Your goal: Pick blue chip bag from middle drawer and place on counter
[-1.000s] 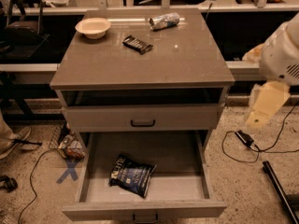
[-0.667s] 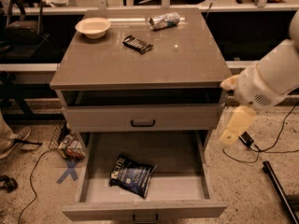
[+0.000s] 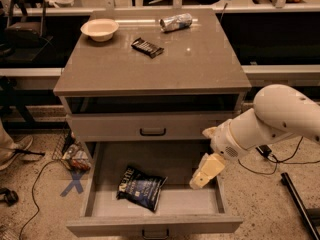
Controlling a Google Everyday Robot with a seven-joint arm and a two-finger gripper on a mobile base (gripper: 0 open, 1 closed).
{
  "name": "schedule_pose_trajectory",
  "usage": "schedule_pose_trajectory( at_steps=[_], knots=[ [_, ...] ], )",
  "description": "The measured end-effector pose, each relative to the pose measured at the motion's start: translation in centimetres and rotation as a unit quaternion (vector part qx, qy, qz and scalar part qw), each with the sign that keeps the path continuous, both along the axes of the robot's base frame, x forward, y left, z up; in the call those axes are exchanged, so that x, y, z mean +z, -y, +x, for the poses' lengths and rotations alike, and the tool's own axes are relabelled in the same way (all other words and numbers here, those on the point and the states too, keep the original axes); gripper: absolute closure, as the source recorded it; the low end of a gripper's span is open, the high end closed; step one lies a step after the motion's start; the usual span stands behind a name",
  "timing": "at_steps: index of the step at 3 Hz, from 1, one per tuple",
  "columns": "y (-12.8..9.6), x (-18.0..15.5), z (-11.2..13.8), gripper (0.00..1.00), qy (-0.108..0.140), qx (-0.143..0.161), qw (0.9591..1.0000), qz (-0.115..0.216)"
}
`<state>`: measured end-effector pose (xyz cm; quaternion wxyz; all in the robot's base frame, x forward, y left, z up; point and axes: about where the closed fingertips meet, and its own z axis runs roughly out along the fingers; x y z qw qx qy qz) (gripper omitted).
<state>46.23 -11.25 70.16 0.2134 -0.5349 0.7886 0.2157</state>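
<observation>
The blue chip bag point(image 3: 141, 186) lies flat in the open drawer point(image 3: 155, 224), left of its middle, with white lettering facing up. The grey-brown counter point(image 3: 195, 69) tops the cabinet above it. My gripper point(image 3: 204, 174) hangs from the white arm point(image 3: 280, 116), which reaches in from the right. It sits over the right part of the open drawer, to the right of the bag and apart from it. Nothing shows in the gripper.
On the counter stand a pale bowl point(image 3: 99, 29), a flat black wrapper point(image 3: 147, 47) and a silvery-blue can point(image 3: 176, 22) lying on its side. The drawer above point(image 3: 152, 128) is closed. Cables, a blue tape X point(image 3: 75, 183) and clutter point(image 3: 75, 156) lie on the floor.
The arm has swung left and down from beside the cabinet's right side to over the right part of the open drawer. The bag has not moved.
</observation>
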Motion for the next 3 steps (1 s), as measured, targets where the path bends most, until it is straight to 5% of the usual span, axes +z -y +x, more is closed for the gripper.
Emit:
schedule_pose_trajectory(
  at_steps=[2,3],
  knots=[
    [-0.2,-2.4,-0.1,0.00,-0.017,-0.007,0.9998,0.010],
    [-2.0,-8.6,-0.4,0.00,-0.042,-0.009,0.9990,0.014]
  ],
)
